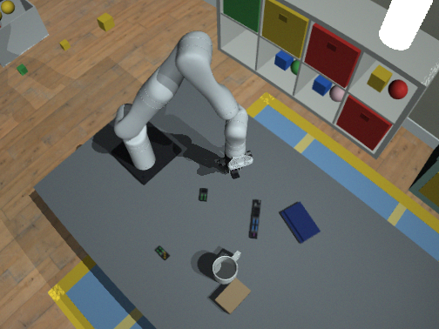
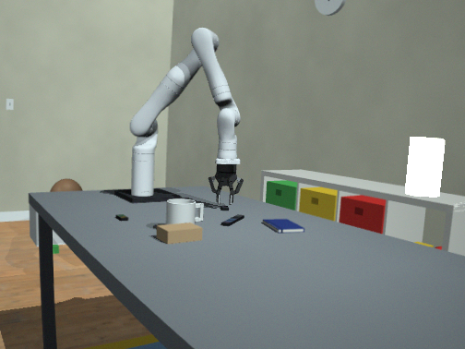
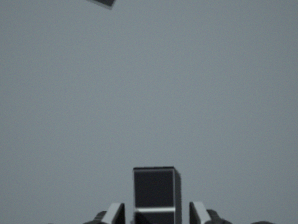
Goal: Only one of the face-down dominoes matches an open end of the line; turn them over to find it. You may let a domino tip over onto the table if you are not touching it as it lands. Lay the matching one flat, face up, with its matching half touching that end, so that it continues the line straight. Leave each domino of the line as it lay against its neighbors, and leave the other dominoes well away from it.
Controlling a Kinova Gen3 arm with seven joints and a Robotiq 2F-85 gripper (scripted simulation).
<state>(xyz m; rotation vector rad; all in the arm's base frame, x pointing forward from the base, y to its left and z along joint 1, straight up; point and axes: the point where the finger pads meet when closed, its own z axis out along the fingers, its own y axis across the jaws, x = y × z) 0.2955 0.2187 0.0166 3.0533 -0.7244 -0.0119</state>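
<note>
Mug (image 1: 225,269) (image 2: 181,212) between domino line (image 1: 255,218) (image 2: 232,220) and box (image 1: 233,296) (image 2: 179,233).

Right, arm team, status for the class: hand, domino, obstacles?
Hand open, low over the nearest domino. Domino face up, not gripped. Mug and tan block well clear.

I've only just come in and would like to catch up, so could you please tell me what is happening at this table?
A robot arm is working with dominoes. Its gripper is over a face-up domino, fingers apart on either side and apparently not gripping it. The line lies nearby, with two more face-up dominoes apart from it. Nothing has been added to the line's ends yet, as far as I can tell.
</note>
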